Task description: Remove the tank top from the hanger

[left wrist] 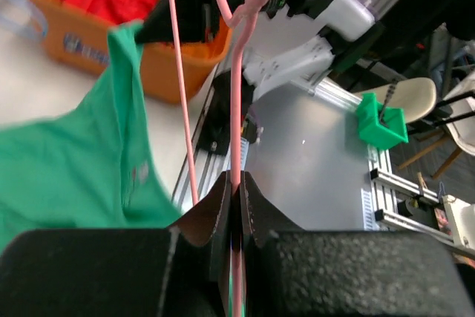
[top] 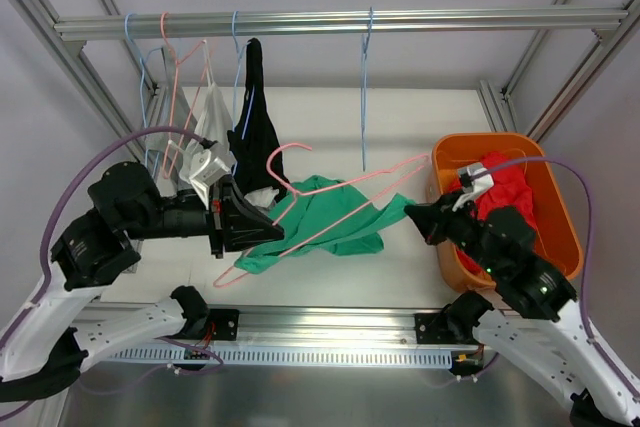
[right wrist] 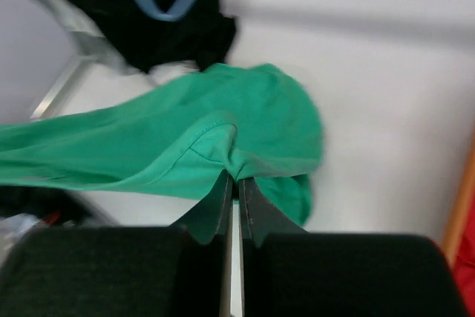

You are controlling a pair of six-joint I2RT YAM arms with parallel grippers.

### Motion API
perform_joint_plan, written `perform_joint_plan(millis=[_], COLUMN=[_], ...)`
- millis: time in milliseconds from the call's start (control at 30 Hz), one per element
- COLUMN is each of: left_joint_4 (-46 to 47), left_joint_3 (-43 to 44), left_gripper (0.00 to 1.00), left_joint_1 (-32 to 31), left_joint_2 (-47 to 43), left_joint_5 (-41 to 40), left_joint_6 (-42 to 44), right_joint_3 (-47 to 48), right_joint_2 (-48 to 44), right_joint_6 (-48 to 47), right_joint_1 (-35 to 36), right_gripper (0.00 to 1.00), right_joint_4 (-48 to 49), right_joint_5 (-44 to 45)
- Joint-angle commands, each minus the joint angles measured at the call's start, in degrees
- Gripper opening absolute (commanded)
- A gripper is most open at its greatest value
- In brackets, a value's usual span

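**A:** How much room is there around the tank top [top: 330,212]?

**B:** It's tight at the left of the frame. A black garment [top: 258,127] hangs from the rail [top: 340,22] just beside it, among other hangers. At the right, the orange bin [top: 485,139] stands near the hanger's far end. Bare surface [top: 420,117] lies behind, past a lone blue hanger [top: 365,97] at centre.

**A:** And the tools?

**B:** The left tool [left wrist: 237,183] is clamped on the wire of the pink hanger [left wrist: 236,109]. The right tool [right wrist: 236,180] is pinched tight on a fold of the top's edge, close to the bin.

**A:** What does the top look like?

**B:** Green and bunched, draped on the hanger at mid-frame. The hanger is off the rail and tilted, its low end toward the lower left. I can't tell whether the straps are threaded on it.

**A:** And the surroundings?

**B:** A white surface, an aluminium frame and pale walls. There's red cloth [top: 515,187] in the bin.
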Motion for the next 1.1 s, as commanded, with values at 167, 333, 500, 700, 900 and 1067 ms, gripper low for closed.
perform_joint_plan(millis=[167, 333, 500, 700, 900, 1067], left_joint_4=[40.06, 73.1, 99.76, 88.66, 69.31, 40.58], left_joint_3=[-1.96, -8.63, -9.17, -9.42, -21.02, -22.97], left_gripper=[0.0, 0.0, 0.0, 0.0, 0.0, 0.0], left_joint_1=[-16.43, -19.52, -19.61, -21.27, -23.03, -23.03], left_joint_2=[12.95, 20.87, 29.85, 23.11, 2.72, -7.92], left_joint_5=[-9.48, -25.78, -35.27, -39.33, -45.73, -57.49], left_joint_6=[14.7, 24.02, 28.25, 28.87, 23.61, 14.22], right_joint_3=[12.18, 13.78, 12.2, 9.3, 1.39, -1.61], right_joint_2=[-7.78, -7.69, -6.2, -5.41, -0.84, 3.55], right_joint_6=[1.09, -0.31, 0.21, 0.12, 1.18, 0.74], right_joint_1=[-0.21, -0.21, -0.12, -0.21, -0.04, 0.05], right_gripper=[0.0, 0.0, 0.0, 0.0, 0.16, 0.95], right_joint_4=[0.35, -8.34, -9.95, -9.68, -3.46, -0.8], right_joint_5=[-32.37, -31.23, -35.54, -34.75, -35.28, -31.16])
